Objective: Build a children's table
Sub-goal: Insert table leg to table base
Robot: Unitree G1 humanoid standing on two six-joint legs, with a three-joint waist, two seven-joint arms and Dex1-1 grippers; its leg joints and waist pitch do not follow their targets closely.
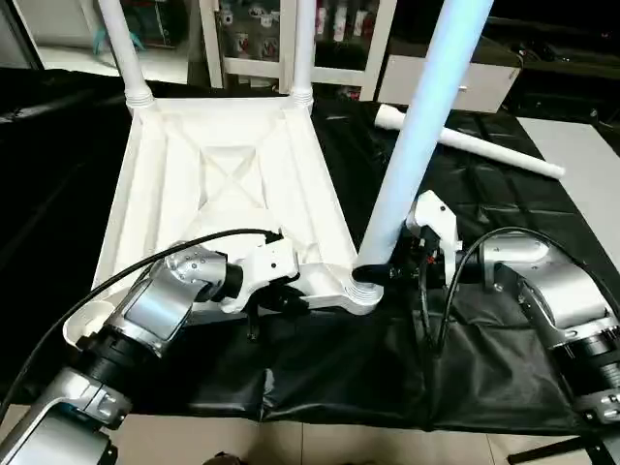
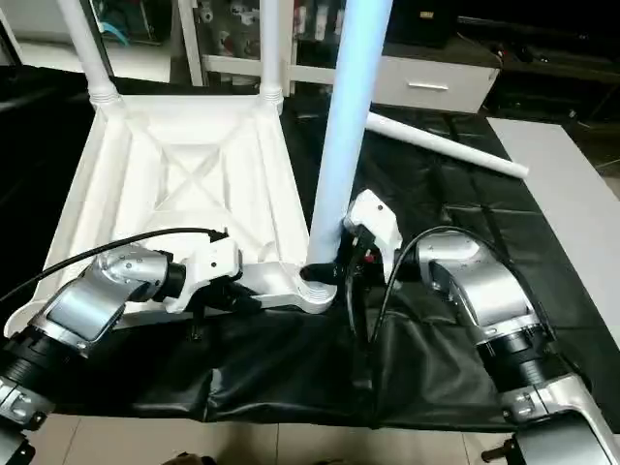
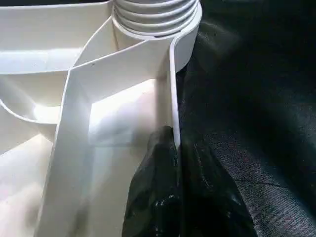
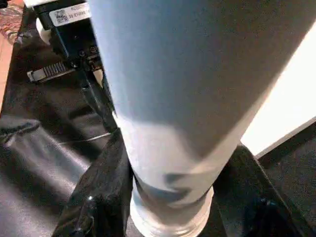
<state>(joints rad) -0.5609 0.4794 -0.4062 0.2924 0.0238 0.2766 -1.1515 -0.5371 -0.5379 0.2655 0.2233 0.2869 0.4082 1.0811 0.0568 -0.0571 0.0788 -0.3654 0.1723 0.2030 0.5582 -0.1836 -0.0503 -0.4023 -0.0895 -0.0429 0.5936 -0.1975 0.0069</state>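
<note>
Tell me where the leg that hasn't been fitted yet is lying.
The loose leg lies flat on the black cloth, on the robot's right past the upturned table top, behind the upright leg that the right gripper holds.

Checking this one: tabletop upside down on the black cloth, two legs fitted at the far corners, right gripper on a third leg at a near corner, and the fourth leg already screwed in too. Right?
Not the fourth leg: the left eye view shows it lying loose on the black cloth. The rest holds.
</note>
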